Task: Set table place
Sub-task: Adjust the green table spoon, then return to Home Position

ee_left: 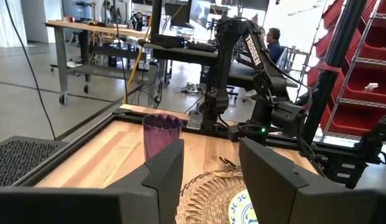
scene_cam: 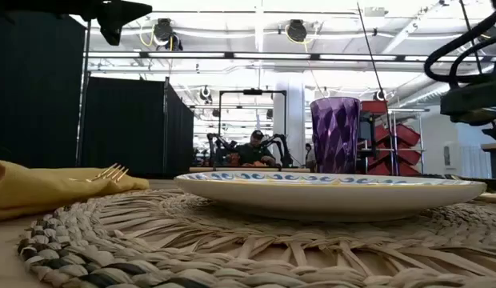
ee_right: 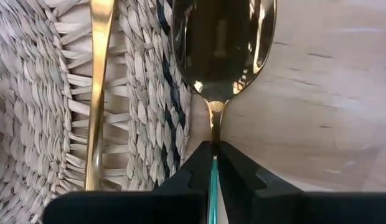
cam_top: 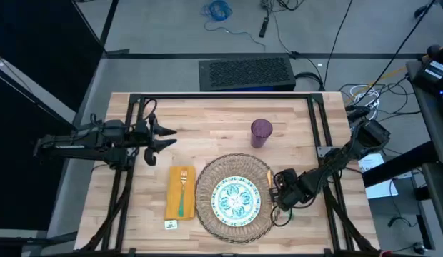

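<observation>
We find the right gripper (ee_right: 213, 163) clamped on the spoon (ee_right: 221, 50); lower it flat beside the mat (ee_right: 50, 93) before release.

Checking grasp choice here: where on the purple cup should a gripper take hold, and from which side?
Grip the purple cup across its side wall, near mid-height, coming in level from the left gripper's side. It stands upright and clear of the woven mat, with open table between them.
</observation>
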`<action>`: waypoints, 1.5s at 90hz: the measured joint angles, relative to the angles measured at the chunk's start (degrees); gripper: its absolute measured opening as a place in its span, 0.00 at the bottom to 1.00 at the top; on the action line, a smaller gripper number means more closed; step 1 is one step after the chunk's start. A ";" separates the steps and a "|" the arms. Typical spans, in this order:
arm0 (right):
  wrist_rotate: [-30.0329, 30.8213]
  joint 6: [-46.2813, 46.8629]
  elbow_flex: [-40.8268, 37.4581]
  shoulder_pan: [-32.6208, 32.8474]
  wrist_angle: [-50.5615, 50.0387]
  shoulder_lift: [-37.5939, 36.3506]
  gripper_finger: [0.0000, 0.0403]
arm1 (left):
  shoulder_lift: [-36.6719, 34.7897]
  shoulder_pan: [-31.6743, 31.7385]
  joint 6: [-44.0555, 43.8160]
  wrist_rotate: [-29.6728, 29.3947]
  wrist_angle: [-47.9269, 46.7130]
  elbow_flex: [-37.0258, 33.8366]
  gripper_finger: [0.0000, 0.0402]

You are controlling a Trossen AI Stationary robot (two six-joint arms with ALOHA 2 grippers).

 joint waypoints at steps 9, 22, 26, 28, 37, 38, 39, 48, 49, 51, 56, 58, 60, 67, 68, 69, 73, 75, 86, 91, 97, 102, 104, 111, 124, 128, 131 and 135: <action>-0.15 -0.79 -0.03 -1.25 -0.53 0.01 0.01 | 0.00 0.00 -0.01 0.00 0.00 0.00 0.35; 0.48 -1.12 -0.05 -2.47 -1.95 0.04 0.00 | 0.00 0.00 0.00 -0.01 0.00 0.00 0.35; 0.46 -1.08 -0.07 -2.75 -2.36 0.07 0.00 | 0.00 0.00 0.00 0.00 0.00 0.00 0.35; 0.33 -1.06 -0.07 -2.86 -2.53 0.07 0.00 | 0.00 0.00 0.00 0.00 0.01 0.00 0.35; -0.32 -0.08 -0.09 -3.07 -3.15 0.07 0.00 | 0.00 0.00 0.00 0.00 0.00 0.00 0.35; -0.32 0.00 -0.09 -3.07 -3.21 0.07 0.00 | 0.00 0.00 0.00 0.00 0.02 0.00 0.35; -0.35 0.04 -0.09 -3.07 -3.25 0.07 0.00 | 0.00 0.00 0.00 0.00 0.01 0.00 0.35; -0.41 1.27 -0.11 -3.07 -3.40 0.07 0.00 | 0.00 0.00 0.02 0.00 0.00 0.00 0.35; -0.41 1.28 -0.11 -3.07 -3.41 0.07 0.00 | 0.00 0.00 0.01 0.00 0.00 0.00 0.35; -0.41 1.28 -0.11 -3.07 -3.42 0.07 0.00 | 0.00 0.00 0.01 0.00 0.00 0.00 0.35; -0.41 1.34 -0.14 -3.04 -3.42 0.07 0.00 | 0.00 0.00 0.02 0.00 0.00 0.00 0.35; -0.41 1.37 -0.14 -3.04 -3.42 0.07 0.01 | 0.00 0.00 0.02 0.00 0.01 0.00 0.35; -0.43 1.39 -0.14 -3.04 -3.42 0.07 0.01 | 0.00 0.00 0.03 0.00 0.00 0.00 0.35; -0.51 1.59 -0.14 -3.04 -3.44 0.09 0.04 | 0.00 0.00 0.02 0.00 0.00 0.00 0.35; -0.54 1.61 -0.16 -3.04 -3.44 0.09 0.05 | 0.00 0.00 0.01 0.00 0.00 0.00 0.35; -0.56 1.62 -0.16 -3.04 -3.44 0.10 0.06 | 0.00 0.00 0.01 0.00 0.00 0.00 0.35; -0.63 1.59 -0.16 -3.04 -3.52 0.11 0.08 | 0.00 0.00 0.03 0.00 0.00 0.00 0.35; -0.66 1.59 -0.16 -3.04 -3.55 0.11 0.10 | 0.00 0.00 0.01 0.00 0.00 0.00 0.35; -0.85 1.41 -0.18 -3.02 -3.80 0.11 0.16 | 0.00 0.00 0.01 0.00 0.00 0.00 0.35; -0.90 0.85 -0.18 -3.02 -3.86 0.11 0.19 | 0.00 0.00 0.01 0.00 0.00 0.00 0.35; -0.96 -0.90 -0.18 -3.03 -3.86 -0.10 0.22 | 0.00 0.00 0.03 0.00 0.00 0.00 0.35; -1.28 -2.51 -0.26 -3.12 -3.91 -0.71 0.23 | 0.00 0.00 0.03 0.00 0.00 0.00 0.35; -1.42 -2.90 -0.27 -3.13 -4.18 -1.10 0.24 | 0.00 0.00 0.03 0.00 0.00 0.00 0.35; -1.71 -3.71 0.15 -3.13 -7.59 -2.64 0.26 | 0.00 0.00 0.03 0.00 -0.02 0.00 0.35; -0.92 -5.37 3.39 -3.13 -14.61 -5.96 0.27 | 0.00 0.00 0.05 0.00 -0.03 0.00 0.35; 0.01 -6.61 4.14 -3.11 -15.90 -6.69 0.28 | 0.00 0.00 0.05 0.00 -0.01 0.00 0.35; 0.98 -7.37 4.89 -3.13 -15.71 -7.24 0.29 | 0.00 0.00 0.05 0.00 0.00 0.00 0.35; 2.09 -8.39 5.51 -3.13 -15.09 -8.05 0.30 | 0.00 0.00 0.05 0.00 -0.02 0.00 0.35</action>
